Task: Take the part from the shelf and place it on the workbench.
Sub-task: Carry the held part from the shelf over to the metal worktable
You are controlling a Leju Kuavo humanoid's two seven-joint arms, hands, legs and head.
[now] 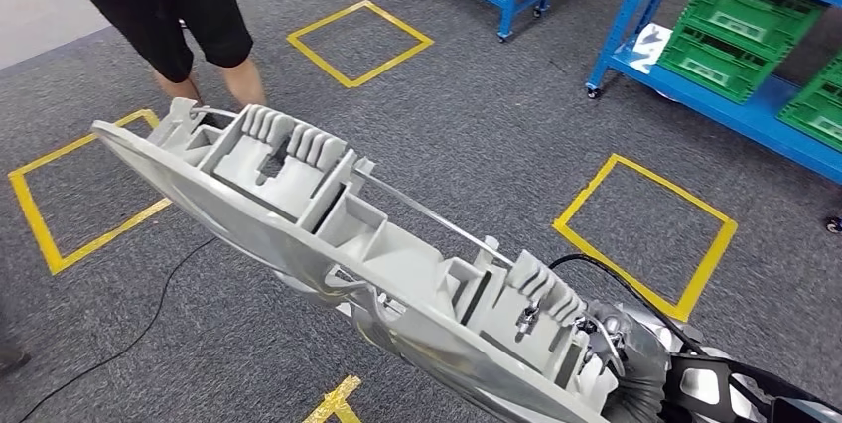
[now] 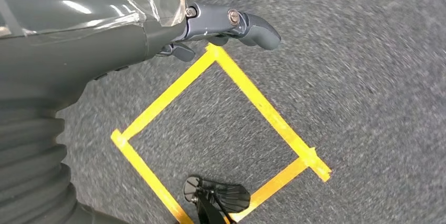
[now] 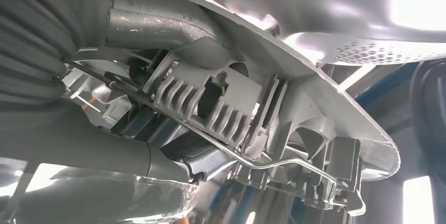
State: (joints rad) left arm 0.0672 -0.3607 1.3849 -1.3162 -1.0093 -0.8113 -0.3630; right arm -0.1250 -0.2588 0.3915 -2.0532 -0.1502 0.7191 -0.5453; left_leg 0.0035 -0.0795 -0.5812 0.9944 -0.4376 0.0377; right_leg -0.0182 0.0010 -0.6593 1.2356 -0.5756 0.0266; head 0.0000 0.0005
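Grey carpet (image 1: 477, 135) with yellow taped squares (image 1: 359, 42) fills the head view; blue racks (image 1: 635, 16) with green crates (image 1: 740, 41) stand along the far right, and a person's legs (image 1: 199, 36) are at the far left. The part (image 1: 338, 244), a long grey moulded plastic panel with ribs, pockets and a thin metal rod, is carried in the air over the floor, slanting from lower right to upper left. The right hand (image 1: 635, 373) grips its near end. Judged stiff and light but long, so it levers hard on a one-end hold; ribs and rod look snag-prone. The person and the racks sit near the swing path.

Left wrist view: left hand (image 2: 221, 27) hangs over carpet and a taped square (image 2: 221, 140), holding nothing, fingers loosely apart.

Right wrist view: right hand (image 3: 173, 169) has fingers wrapped into the part's (image 3: 315, 98) ribbed underside, thumb across it. No workbench seen, so placing is not yet done.
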